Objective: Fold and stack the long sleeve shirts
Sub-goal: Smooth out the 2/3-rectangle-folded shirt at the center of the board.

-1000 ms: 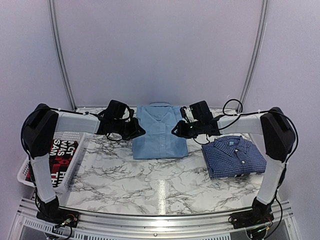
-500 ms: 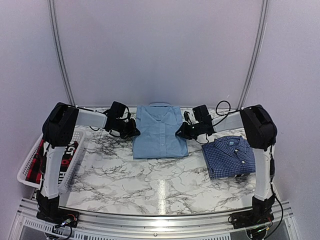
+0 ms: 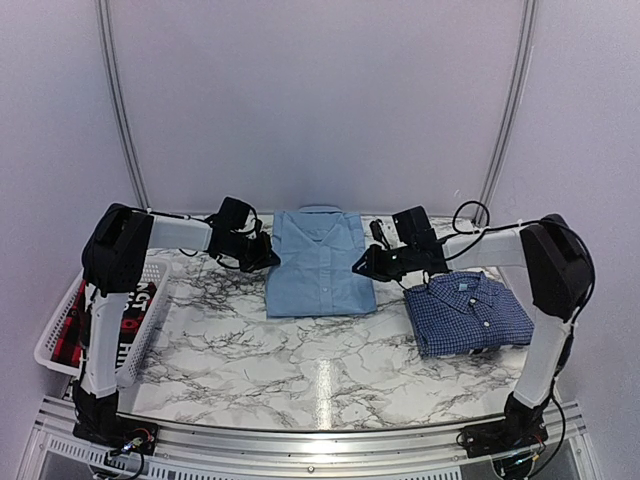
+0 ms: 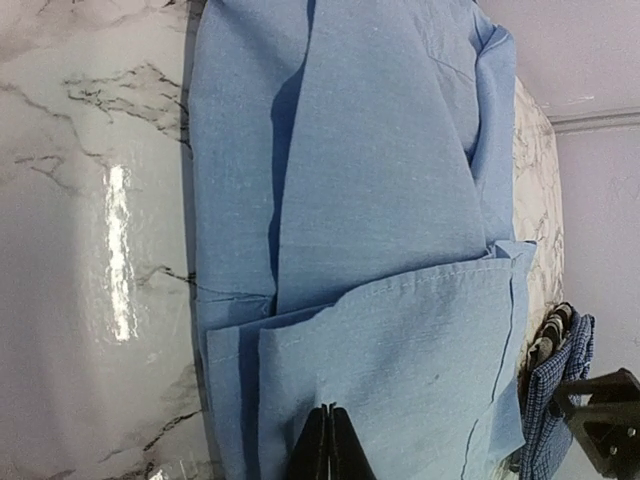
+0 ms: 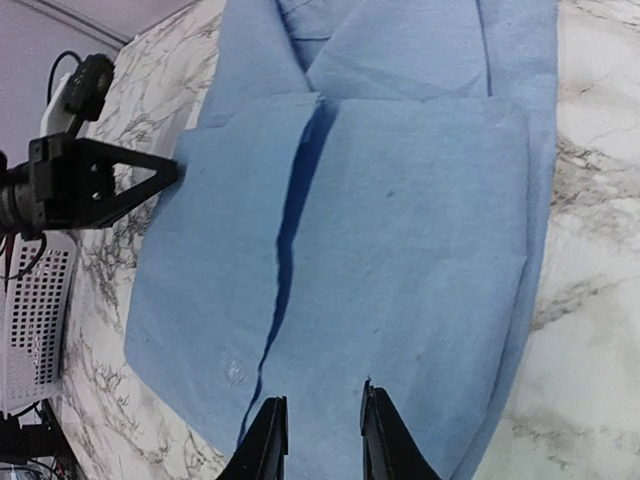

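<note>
The left gripper (image 4: 325,415) is sitting fully closed and the right gripper (image 5: 320,400) partly open, holding nothing visible. They are flanking the folded light blue shirt (image 3: 320,265) at the rear centre of the bench (image 3: 300,370). You are risking an unfolded shirt if it is dragged unevenly.

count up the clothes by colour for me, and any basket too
light blue shirt: 1
dark blue checked shirt: 1
red-and-black garment: 1
white basket: 1
total: 4
</note>
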`<state>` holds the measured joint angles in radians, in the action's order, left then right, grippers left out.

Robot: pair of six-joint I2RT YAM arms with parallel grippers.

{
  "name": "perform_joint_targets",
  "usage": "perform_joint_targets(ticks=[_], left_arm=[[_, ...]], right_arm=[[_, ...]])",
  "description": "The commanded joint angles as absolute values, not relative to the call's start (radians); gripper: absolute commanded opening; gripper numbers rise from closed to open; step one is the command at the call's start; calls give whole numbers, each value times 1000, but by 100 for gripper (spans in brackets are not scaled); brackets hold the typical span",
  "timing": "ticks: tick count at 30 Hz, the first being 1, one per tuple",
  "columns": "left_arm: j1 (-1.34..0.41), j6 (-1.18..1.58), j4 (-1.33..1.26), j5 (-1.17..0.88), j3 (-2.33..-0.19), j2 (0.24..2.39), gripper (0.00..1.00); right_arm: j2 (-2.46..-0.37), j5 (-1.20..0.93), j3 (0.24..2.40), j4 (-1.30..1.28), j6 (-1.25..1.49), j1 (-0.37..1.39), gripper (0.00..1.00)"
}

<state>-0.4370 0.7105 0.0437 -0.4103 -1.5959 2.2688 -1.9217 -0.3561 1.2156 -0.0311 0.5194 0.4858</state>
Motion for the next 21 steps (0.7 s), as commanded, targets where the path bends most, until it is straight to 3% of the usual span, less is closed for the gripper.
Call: perform_joint_targets(ticks=[1, 12, 21], left_arm=[[-436, 685, 79, -411, -1592, 2220, 2], [-436, 684, 80, -413, -1595, 2218, 2], [-442, 672, 94, -385, -1500, 2043, 6]], right_arm=[[-1864, -356, 1082, 30, 532, 517, 22], [-1792, -318, 869, 108, 612, 507, 20], [-1689, -255, 901, 27, 597, 551, 22]])
